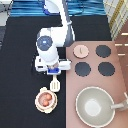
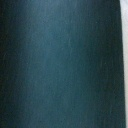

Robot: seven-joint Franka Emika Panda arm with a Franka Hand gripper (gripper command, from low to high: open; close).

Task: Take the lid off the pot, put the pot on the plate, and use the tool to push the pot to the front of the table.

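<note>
Exterior view, lower left of centre: one pot (image 1: 45,99) with reddish contents sits on one cream plate (image 1: 38,104), whose rim shows around it, on the black table (image 1: 17,60). The pot is uncovered; the one pink lid (image 1: 81,51) lies apart on the upper left burner spot of the pinkish stove panel (image 1: 118,70) at the frame's right. Just above the pot, the one cream tool (image 1: 55,84) hangs with its slotted head downward, its handle reaching up into the gripper (image 1: 54,74), which is clamped on it, just below the white arm (image 1: 51,42) at the frame's middle. The tool's head is close to the pot's upper right edge; whether they touch cannot be told. Three black burners (image 1: 82,69) show on the stove, and one large grey sink basin sits at the lower right.

Wrist view gives only a dark teal-black surface with a pale strip (image 2: 125,60) along one edge; none of the task's things appear there
</note>
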